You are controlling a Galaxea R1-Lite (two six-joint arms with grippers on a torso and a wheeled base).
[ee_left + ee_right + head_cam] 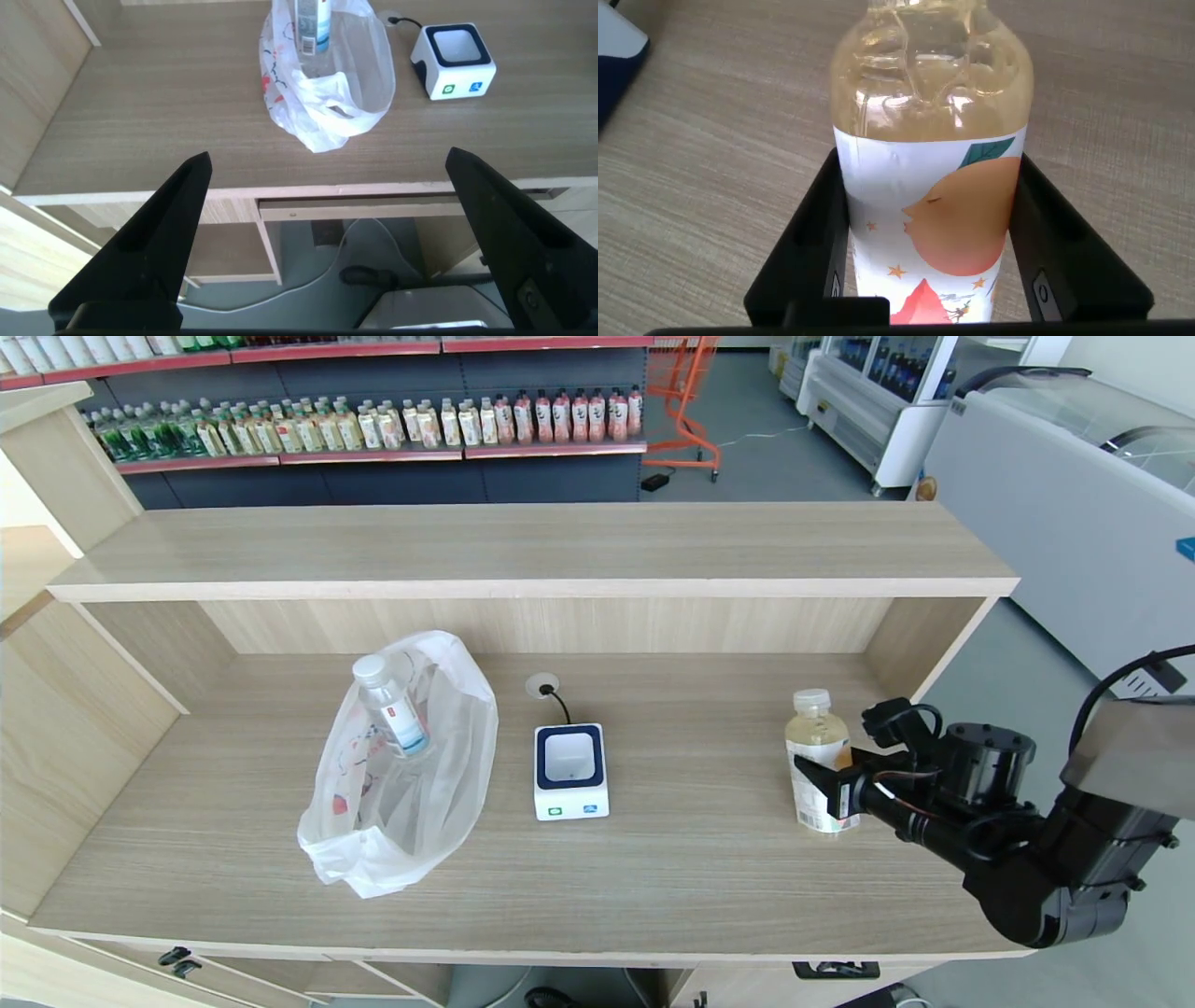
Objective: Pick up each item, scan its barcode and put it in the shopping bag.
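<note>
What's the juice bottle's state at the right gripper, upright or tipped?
Upright: the juice bottle stands on its base on the counter, white cap on top, right gripper shut around its label.

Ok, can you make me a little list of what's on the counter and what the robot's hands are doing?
Counter: wooden, with a scanner in the middle.
Shopping bag: left of the scanner, open, a water bottle leaning inside.
Juice bottle: upright on the counter, right of the scanner.
Right gripper: fingers snug on both sides of the juice bottle.
Left gripper: open, holding nothing, out in front of the counter's edge.
</note>
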